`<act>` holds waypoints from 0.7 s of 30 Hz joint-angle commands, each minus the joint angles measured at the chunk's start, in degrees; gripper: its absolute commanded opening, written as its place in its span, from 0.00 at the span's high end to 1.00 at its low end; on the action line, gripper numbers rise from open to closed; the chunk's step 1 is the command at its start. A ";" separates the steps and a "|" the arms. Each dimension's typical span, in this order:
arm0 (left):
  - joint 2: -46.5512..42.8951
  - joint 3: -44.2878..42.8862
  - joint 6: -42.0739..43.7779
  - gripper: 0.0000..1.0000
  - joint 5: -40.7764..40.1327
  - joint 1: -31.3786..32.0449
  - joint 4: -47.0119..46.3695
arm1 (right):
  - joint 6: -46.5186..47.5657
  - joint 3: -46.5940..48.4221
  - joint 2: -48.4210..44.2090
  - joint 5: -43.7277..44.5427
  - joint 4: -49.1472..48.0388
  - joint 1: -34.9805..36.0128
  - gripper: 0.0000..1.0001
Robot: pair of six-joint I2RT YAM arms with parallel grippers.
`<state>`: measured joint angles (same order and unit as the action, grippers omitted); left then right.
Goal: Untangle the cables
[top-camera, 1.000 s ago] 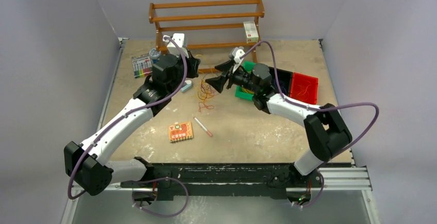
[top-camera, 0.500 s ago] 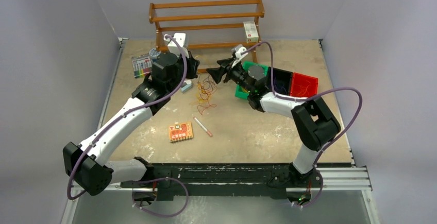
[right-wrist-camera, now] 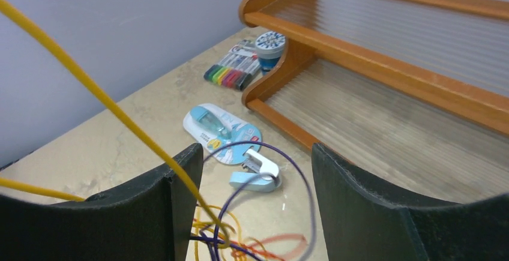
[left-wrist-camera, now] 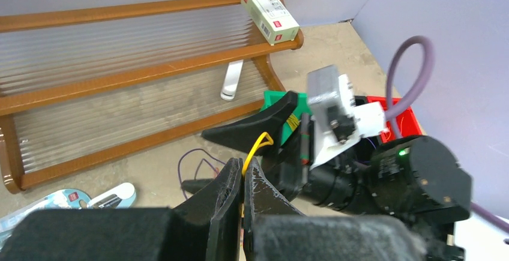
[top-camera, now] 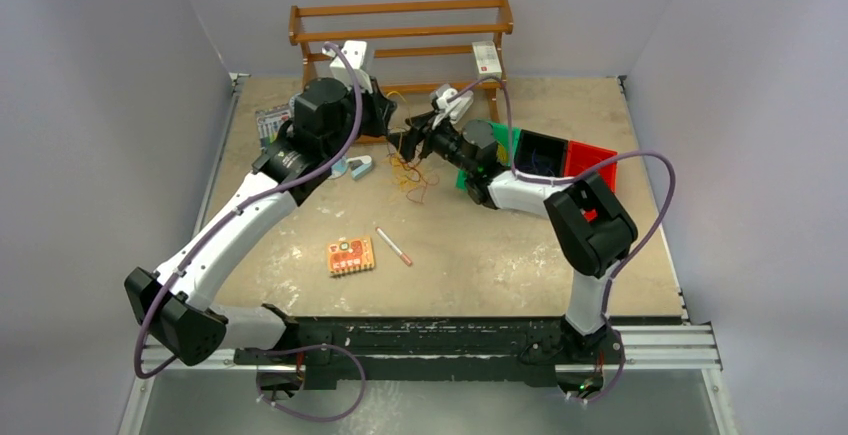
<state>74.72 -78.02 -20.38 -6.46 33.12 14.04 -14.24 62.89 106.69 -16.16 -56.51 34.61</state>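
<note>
Left gripper (left-wrist-camera: 243, 176) pinches yellow cable (left-wrist-camera: 256, 147); right gripper (right-wrist-camera: 255, 151) gapes (rack (right-wrist-camera: 384, 75) just beyond).

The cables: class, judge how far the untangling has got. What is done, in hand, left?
Done: some cables lie apart in the bins. In hand: the left gripper is shut on a yellow cable, drawn up taut; the right gripper is open near it. Left: pulling yellow clear, then parting the orange-red strand and dark strand.
</note>
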 commanded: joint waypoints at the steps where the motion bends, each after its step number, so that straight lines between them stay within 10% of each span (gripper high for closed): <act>1: 0.84 -4.38 0.91 1.00 2.43 -0.17 0.65 | 1.16 3.26 1.88 -4.25 -4.04 1.57 0.32; 21: 8.33 -32.00 4.55 1.00 -7.40 -0.18 5.12 | 1.21 -10.32 8.42 -1.59 -7.81 5.46 0.36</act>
<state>82.39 -102.35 -18.24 -11.05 33.12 20.97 -13.91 53.84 113.69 -18.52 -60.75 39.46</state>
